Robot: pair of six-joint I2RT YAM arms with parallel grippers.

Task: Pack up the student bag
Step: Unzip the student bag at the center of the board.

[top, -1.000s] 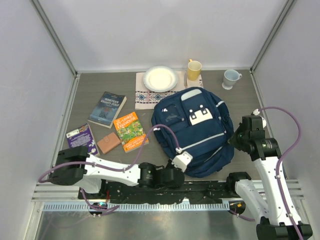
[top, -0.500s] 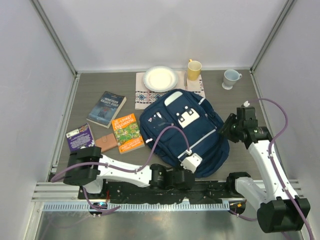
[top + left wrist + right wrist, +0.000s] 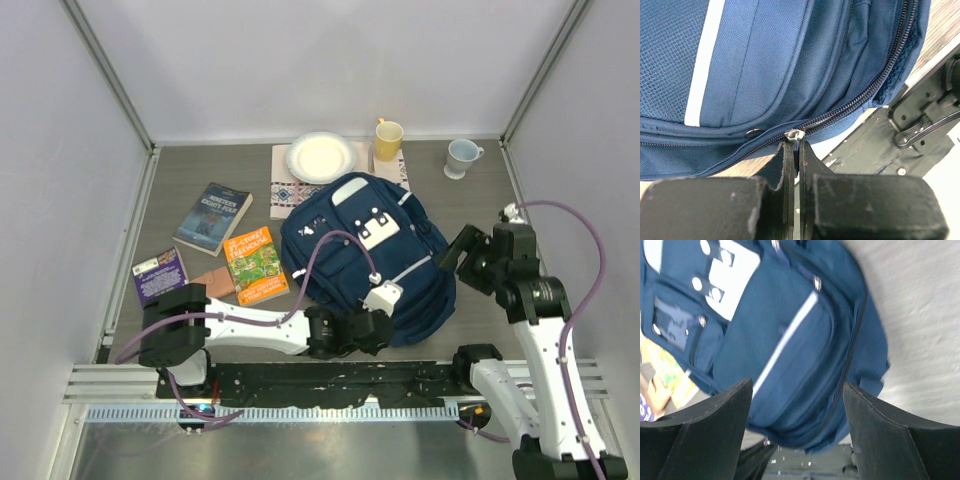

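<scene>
At table (image 3: 190, 175) centre the student bag (image 3: 365, 255) is laid flat, its 6 o'clock zipper pull (image 3: 794, 135) pinched by the closed left gripper (image 3: 794, 150). The right gripper (image 3: 796, 385), at 3 o'clock, is spread wide, empty. The pull should be drawn along the track (image 3: 860, 97), not lifted.

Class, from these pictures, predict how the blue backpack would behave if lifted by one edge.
The backpack is soft fabric, so it would probably sag. It lies fairly flat, so likely light. Its woven cloth probably grips well.
</scene>
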